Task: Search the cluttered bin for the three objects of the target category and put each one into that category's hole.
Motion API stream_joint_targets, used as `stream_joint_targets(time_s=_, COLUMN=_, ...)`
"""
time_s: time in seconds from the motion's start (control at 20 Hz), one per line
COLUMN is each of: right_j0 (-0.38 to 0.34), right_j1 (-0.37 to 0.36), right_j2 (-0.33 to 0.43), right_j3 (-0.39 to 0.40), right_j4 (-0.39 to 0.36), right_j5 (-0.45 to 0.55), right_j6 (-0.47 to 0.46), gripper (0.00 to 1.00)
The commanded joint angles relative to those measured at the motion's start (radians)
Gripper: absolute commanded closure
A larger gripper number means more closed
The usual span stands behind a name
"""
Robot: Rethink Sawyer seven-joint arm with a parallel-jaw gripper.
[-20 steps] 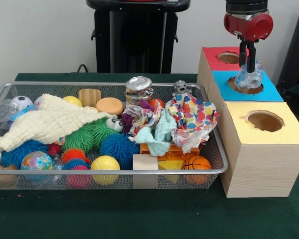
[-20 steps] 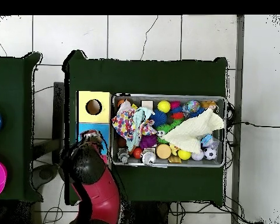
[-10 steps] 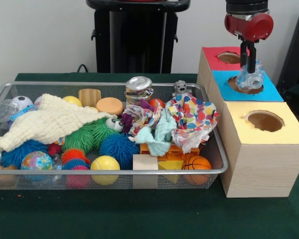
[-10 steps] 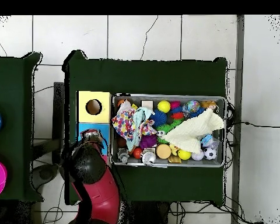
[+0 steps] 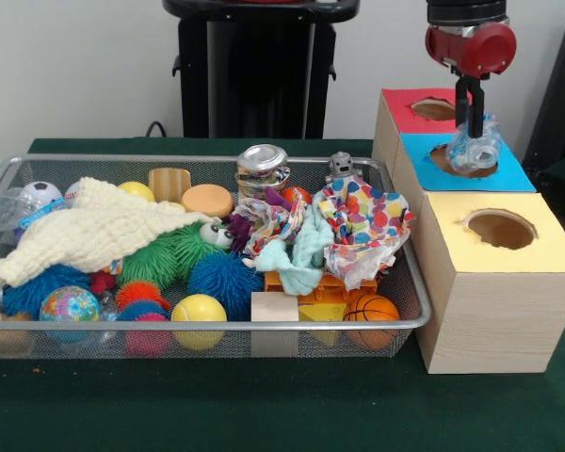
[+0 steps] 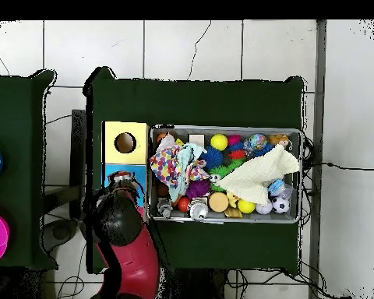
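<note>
My gripper (image 5: 473, 132) hangs over the round hole (image 5: 449, 167) in the blue-topped box (image 5: 513, 175), shut on a crumpled clear plastic piece (image 5: 475, 151). The piece sits just above the hole's rim. In the overhead view the red and black arm (image 6: 118, 222) covers the gripper and most of the blue box (image 6: 137, 173). The wire bin (image 5: 264, 325) to the left holds soft balls, cloths, wooden blocks and a shiny can (image 5: 262, 165). Another clear plastic item (image 5: 14, 203) lies at the bin's far left.
A red-topped box (image 5: 403, 113) stands behind the blue one, and a yellow-topped box (image 5: 546, 252) with its own hole (image 5: 501, 229) in front. A cream cloth (image 5: 94, 235) and a spotted cloth (image 5: 367, 221) cover parts of the bin. A black stand (image 5: 254, 66) rises behind the bin.
The gripper has shifted slightly with the clear plastic piece still in it, staying over the blue box's hole. The bin's contents have not moved.
</note>
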State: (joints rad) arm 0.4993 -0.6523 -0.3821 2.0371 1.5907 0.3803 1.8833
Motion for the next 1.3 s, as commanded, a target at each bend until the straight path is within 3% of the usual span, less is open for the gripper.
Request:
stream_joint_targets(time_s=0.05, right_j0=-0.004, right_j1=0.018, right_j2=0.103, right_j3=0.040, right_j4=0.035, right_j5=-0.072, right_j6=0.129, gripper=1.00)
stream_joint_targets(time_s=0.95, right_j0=-0.019, right_j1=0.018, right_j2=0.061, right_j3=0.047, right_j4=-0.118, right_j5=-0.077, right_j6=0.230, gripper=1.00)
stream_joint_targets(time_s=1.0, right_j0=-0.019, right_j1=0.016, right_j2=0.063, right_j3=0.047, right_j4=-0.124, right_j5=-0.080, right_j6=0.233, gripper=0.00)
stream_joint_targets(time_s=1.2, right_j0=-0.019, right_j1=0.026, right_j2=0.046, right_j3=0.038, right_j4=-0.167, right_j5=-0.077, right_j6=0.261, gripper=0.00)
stream_joint_targets(time_s=1.3, right_j0=-0.022, right_j1=0.021, right_j2=0.056, right_j3=0.041, right_j4=-0.151, right_j5=-0.086, right_j6=0.248, gripper=0.00)
